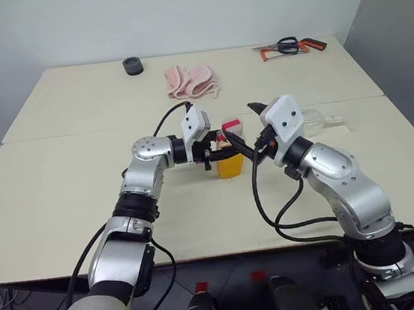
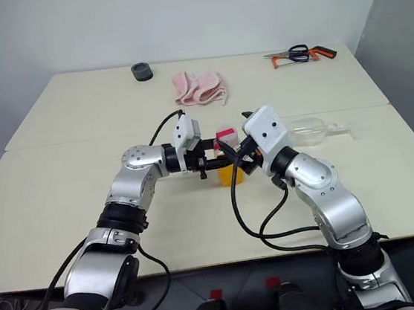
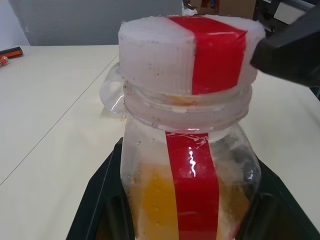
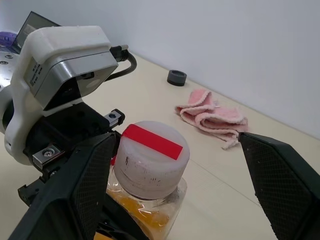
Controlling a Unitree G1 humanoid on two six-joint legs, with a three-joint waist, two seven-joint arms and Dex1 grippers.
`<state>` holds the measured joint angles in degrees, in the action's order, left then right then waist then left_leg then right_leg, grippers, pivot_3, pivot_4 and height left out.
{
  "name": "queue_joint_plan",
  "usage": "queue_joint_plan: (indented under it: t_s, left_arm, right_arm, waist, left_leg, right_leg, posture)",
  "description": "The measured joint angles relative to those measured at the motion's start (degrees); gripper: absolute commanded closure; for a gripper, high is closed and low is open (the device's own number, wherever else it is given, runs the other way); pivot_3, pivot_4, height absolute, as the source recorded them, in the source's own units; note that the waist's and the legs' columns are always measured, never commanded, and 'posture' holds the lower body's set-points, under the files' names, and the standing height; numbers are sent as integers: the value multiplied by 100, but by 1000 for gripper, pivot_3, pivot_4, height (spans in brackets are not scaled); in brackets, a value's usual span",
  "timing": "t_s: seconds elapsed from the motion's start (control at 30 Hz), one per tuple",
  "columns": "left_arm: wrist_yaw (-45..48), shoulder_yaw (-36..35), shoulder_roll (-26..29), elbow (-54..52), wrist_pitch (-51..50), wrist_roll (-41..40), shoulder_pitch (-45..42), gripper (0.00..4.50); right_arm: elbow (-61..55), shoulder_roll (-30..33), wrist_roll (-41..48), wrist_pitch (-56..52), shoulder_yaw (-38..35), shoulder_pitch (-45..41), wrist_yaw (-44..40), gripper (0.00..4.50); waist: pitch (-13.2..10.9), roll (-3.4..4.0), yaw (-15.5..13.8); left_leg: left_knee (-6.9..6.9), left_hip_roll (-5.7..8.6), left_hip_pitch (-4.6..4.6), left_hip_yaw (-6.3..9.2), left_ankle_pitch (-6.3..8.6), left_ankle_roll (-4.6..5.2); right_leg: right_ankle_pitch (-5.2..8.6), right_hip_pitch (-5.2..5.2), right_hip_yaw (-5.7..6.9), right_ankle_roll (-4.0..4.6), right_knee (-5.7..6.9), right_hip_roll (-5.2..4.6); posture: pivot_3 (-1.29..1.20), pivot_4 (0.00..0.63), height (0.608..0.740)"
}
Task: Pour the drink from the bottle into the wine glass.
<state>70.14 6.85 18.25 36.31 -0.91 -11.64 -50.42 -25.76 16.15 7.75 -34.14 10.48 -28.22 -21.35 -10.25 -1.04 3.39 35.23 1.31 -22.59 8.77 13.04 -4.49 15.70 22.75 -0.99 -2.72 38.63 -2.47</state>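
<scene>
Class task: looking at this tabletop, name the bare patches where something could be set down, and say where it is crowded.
Bare: the near-left table, beside the left arm; the far middle between the pink cloth and the scissors; the near-right corner. Crowded: the centre, where the left gripper holds the bottle, the right gripper sits at its cap, and the wine glass lies behind.

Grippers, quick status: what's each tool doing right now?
Left tool: closed on the bottle, cap on.
Right tool: open, fingers either side of the bottle's cap, not gripping.
</scene>
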Motion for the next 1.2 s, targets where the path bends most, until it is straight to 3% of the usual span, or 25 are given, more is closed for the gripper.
queue_joint_plan:
  t_s: [0.43, 0.73, 1.2]
  left_arm:
    - [-35, 1, 0, -23, -31, -6, 5, 2668]
    - [-62, 0, 0, -36, -91, -14, 6, 2668]
    - [-69, 1, -1, -55, -119, -33, 5, 2668]
  right_arm:
    - [54, -107, 54, -12, -2, -35, -4, 316]
    - [-547, -143, 656, -593, -220, 177, -71, 316]
    - [-29, -495, 646, -623, -201, 43, 258, 316]
  waist:
    - [0, 0, 0]
    - [0, 0, -3]
    - [0, 0, -1]
  left_leg:
    - [0, 0, 0, 0, 0, 0]
    - [0, 0, 0, 1, 0, 0]
    - [0, 0, 0, 1, 0, 0]
  right_leg:
    - [0, 0, 0, 0, 0, 0]
    - [0, 0, 0, 0, 0, 0]
    - [0, 1, 0, 0, 1, 0]
  posture:
    - [0, 150, 740]
    - [0, 150, 740]
    - [0, 150, 740]
